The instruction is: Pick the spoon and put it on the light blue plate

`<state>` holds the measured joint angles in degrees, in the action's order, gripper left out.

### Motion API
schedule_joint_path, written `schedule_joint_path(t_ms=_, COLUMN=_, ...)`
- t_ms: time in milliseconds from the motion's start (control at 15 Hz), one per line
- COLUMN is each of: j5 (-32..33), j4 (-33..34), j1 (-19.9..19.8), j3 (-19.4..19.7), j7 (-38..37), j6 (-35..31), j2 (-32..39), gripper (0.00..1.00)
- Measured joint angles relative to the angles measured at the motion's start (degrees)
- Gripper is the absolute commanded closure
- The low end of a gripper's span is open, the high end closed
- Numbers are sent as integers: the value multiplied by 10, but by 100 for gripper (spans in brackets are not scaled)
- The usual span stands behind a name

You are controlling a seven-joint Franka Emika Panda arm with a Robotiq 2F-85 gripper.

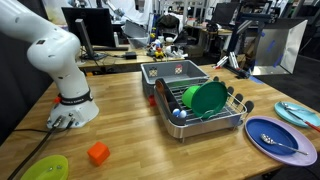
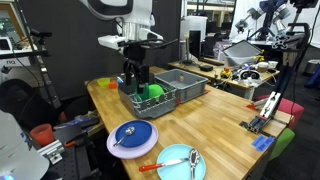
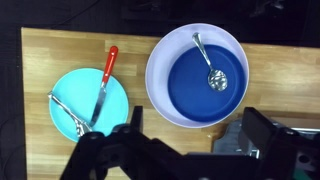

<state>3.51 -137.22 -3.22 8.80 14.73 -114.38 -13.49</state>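
The spoon is slim and silvery and lies on a dark blue plate nested in a periwinkle plate. It also shows in both exterior views. The light blue plate lies beside them and holds a red-handled knife and another silvery utensil. This plate also shows in both exterior views. My gripper is open and empty, high above the table and looking down on both plates. In an exterior view it hangs over the dish rack.
A grey dish rack holds a green plate and stands next to a grey bin. An orange block and a yellow-green plate lie near the robot base. The table edge runs close to the plates.
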Motion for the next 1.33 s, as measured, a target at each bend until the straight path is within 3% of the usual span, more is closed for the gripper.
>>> schedule_joint_path(t_ms=333, j5=2, j4=-17, j1=29, j3=-34, j7=34, j6=-7, j2=36, gripper=0)
schedule_joint_path(t_ms=933, j5=2, j4=-17, j1=29, j3=-34, j7=45, j6=-6, j2=39, gripper=0)
schedule_joint_path(t_ms=1333, j5=6, j4=-46, j1=32, j3=-53, j7=55, j6=-45, j2=106, gripper=0)
